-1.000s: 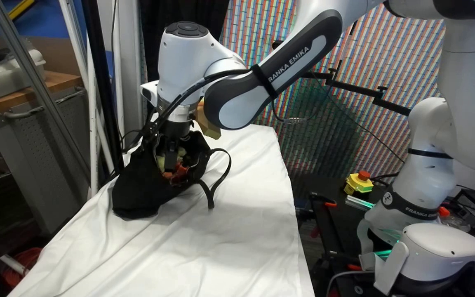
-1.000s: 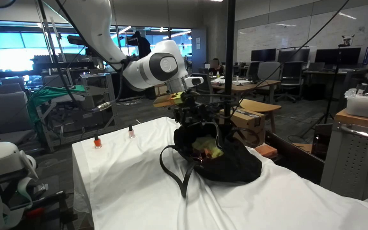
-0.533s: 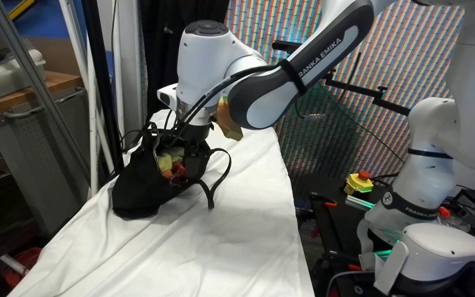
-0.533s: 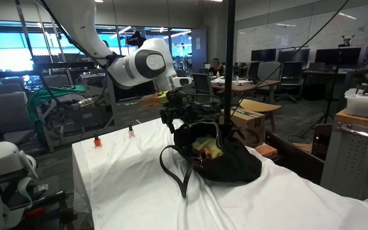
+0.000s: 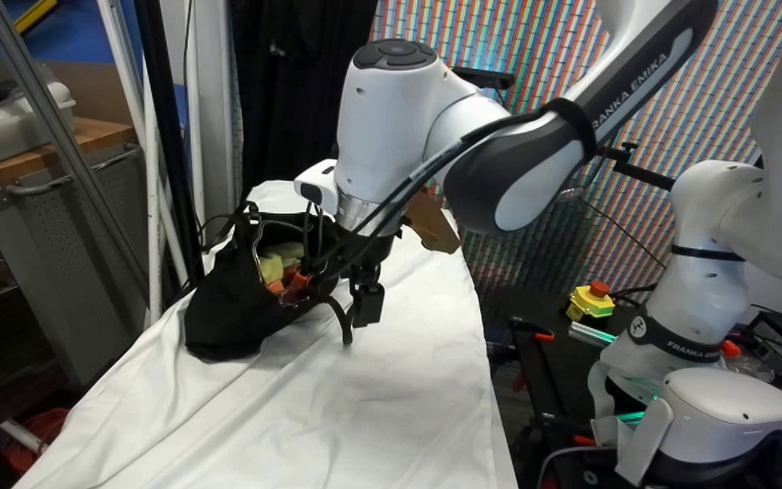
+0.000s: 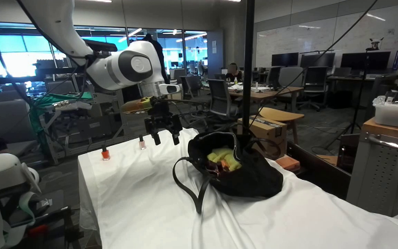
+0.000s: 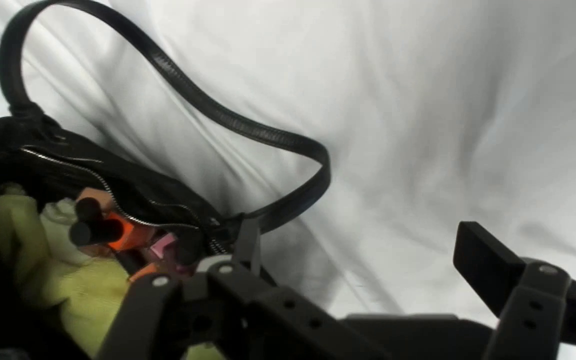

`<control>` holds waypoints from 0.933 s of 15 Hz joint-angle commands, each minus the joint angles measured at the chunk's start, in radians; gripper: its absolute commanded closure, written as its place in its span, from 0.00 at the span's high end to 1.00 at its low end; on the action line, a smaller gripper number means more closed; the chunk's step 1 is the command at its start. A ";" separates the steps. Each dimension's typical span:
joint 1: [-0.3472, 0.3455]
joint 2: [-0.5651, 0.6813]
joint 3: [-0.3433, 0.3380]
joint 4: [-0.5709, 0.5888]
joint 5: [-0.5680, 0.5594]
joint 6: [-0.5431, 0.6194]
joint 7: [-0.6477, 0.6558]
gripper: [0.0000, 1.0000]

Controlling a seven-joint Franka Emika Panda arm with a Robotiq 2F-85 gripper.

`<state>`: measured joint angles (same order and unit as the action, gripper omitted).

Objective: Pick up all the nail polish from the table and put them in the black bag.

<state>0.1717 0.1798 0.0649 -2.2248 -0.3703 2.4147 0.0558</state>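
The black bag (image 6: 254,178) slouches on the white-draped table (image 6: 143,200), its mouth open. It also shows in an exterior view (image 5: 225,316). In the wrist view, several nail polish bottles (image 7: 130,232) with black caps, orange, pink and peach, lie inside on yellow-green stuffing (image 7: 93,295). An orange-red nail polish (image 6: 105,154) and a pale pink nail polish (image 6: 142,143) stand upright on the table near its far edge. My gripper (image 6: 166,139) is open and empty above the table, beside the bag's mouth. The wrist view shows its fingers (image 7: 358,242) wide apart with only cloth between them.
The bag's loop handle (image 6: 185,186) lies out over the cloth, and in the wrist view the handle (image 7: 218,117) reaches near a finger. A black pole (image 6: 249,69) and a cardboard box (image 6: 266,135) stand behind the bag. A yellow emergency stop (image 5: 590,302) is beside the table.
My gripper has moved level away from the bag's mouth, toward the standing bottles' side. The bag and the two standing bottles have stayed put.
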 commanded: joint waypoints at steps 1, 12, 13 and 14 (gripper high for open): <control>0.034 -0.047 0.054 -0.064 0.011 -0.016 0.022 1.00; 0.098 0.033 0.143 -0.014 0.111 -0.056 0.078 1.00; 0.106 0.046 0.142 -0.003 0.115 -0.058 0.111 1.00; 0.113 0.057 0.141 0.006 0.120 -0.059 0.142 1.00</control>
<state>0.2648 0.1991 0.2034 -2.2677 -0.2768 2.3795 0.1224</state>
